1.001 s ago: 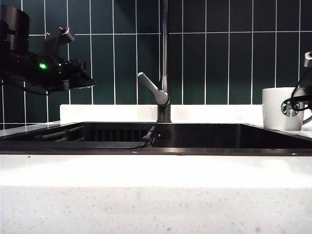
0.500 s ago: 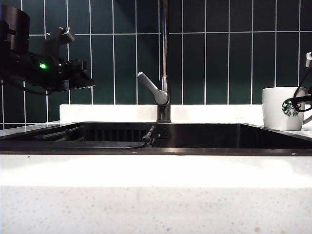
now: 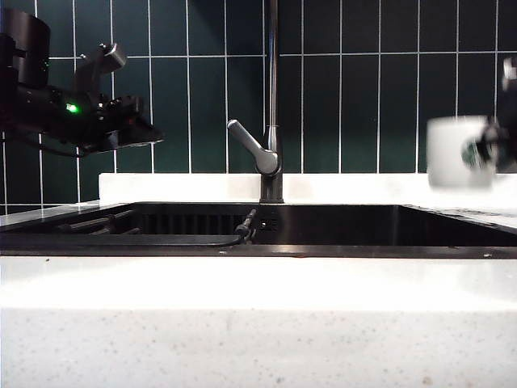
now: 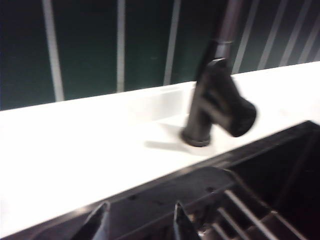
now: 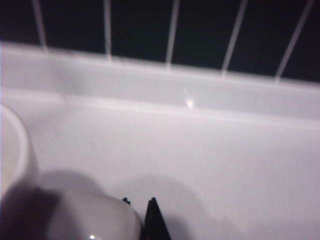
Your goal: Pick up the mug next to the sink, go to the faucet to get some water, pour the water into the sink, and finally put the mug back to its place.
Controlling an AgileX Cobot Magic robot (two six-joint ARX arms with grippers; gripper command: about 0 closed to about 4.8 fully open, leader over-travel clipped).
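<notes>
I see the right end effector [image 5: 142,210] pinching the mug [image 3: 459,152] by its handle above the counter [image 3: 258,283]; the left end effector [image 4: 137,222] hangs spread near the faucet [image 4: 217,102].

mug [image 5: 15,150] beside closed right tool [image 5: 145,212] | white countertop [image 5: 210,165] | dark tiles [image 5: 200,30]

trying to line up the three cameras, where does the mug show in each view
Exterior view: the mug is blurred at the far right, clear of the counter, beside the right gripper.
Left wrist view: not in it; only the faucet and sink.
Right wrist view: its white wall and handle sit by the gripper.
Shared landmark: the green tile wall behind the counter.
</notes>
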